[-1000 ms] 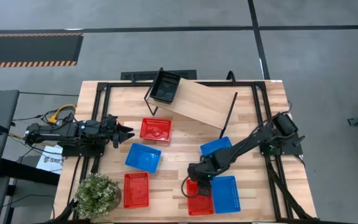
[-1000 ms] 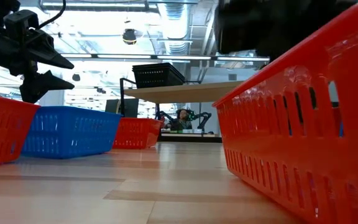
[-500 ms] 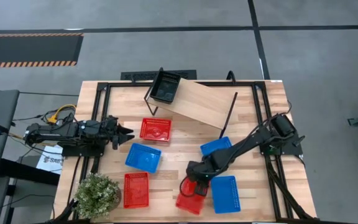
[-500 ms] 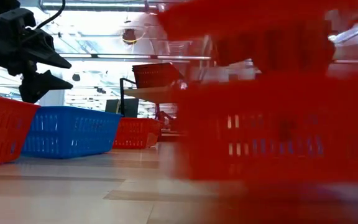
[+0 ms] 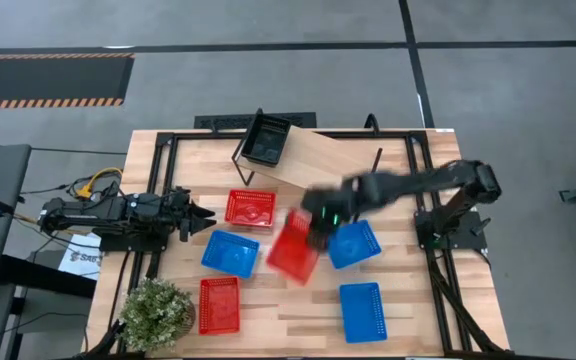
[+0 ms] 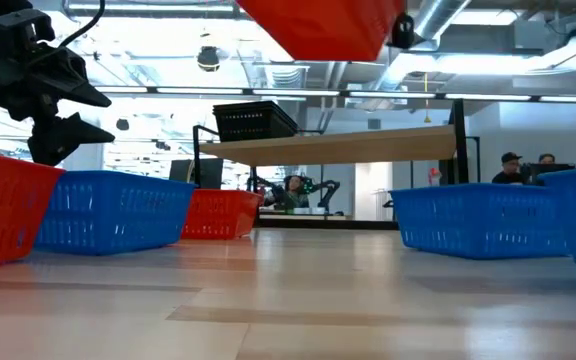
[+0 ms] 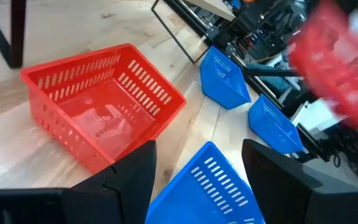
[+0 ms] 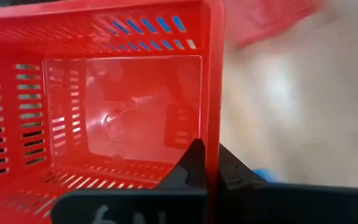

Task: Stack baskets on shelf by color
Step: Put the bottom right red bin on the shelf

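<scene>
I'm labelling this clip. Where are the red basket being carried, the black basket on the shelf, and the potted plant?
carried red basket (image 5: pixel 293 250), high view, its blurred floor.
black basket (image 5: pixel 266 139), high view, its inner floor.
potted plant (image 5: pixel 155 310), high view, middle of its foliage.

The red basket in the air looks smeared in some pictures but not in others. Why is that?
It seems to be motion blur: in the high view the red basket and the right gripper holding it streak together, and the left wrist view shows it as a soft red smear. The right wrist view rides along with it, so the basket looks sharp while the table behind blurs.
</scene>
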